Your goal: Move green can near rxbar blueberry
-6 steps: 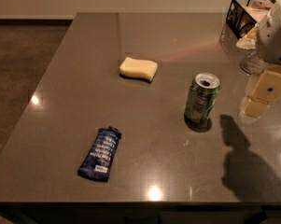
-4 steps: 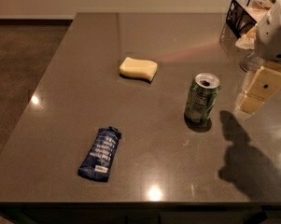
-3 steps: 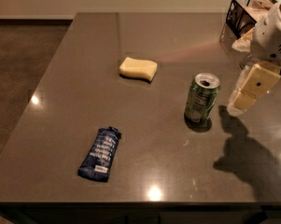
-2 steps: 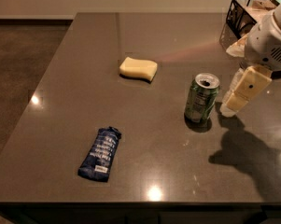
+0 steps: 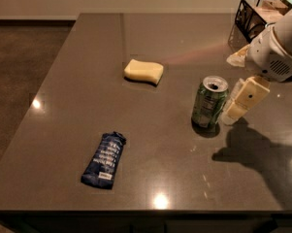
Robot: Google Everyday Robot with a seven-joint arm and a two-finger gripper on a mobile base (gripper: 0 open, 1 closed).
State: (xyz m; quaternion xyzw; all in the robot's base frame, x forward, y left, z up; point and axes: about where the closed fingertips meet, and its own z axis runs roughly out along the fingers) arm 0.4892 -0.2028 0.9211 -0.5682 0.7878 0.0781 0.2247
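The green can (image 5: 209,103) stands upright on the counter (image 5: 77,96), the pincer (image 5: 231,114) just beside it on the side away from the rxbar blueberry (image 5: 105,159), which lies well apart. The pincer stands wide open.

Table: dark grey stone-like table (image 5: 77,106), glossy, mirroring the lights.
Can: small green aluminium can (image 5: 209,103), shiny metal.
Bar: dark blue oblong wrapper (image 5: 105,159), slick film.
Sponge: pale yellow sponge block (image 5: 143,71), matt.
Pincer: cream plastic pincer (image 5: 235,111), smooth, just beside the can.

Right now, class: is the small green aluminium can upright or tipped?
Upright: green can shows its silver top uppermost; gripper is beside it.
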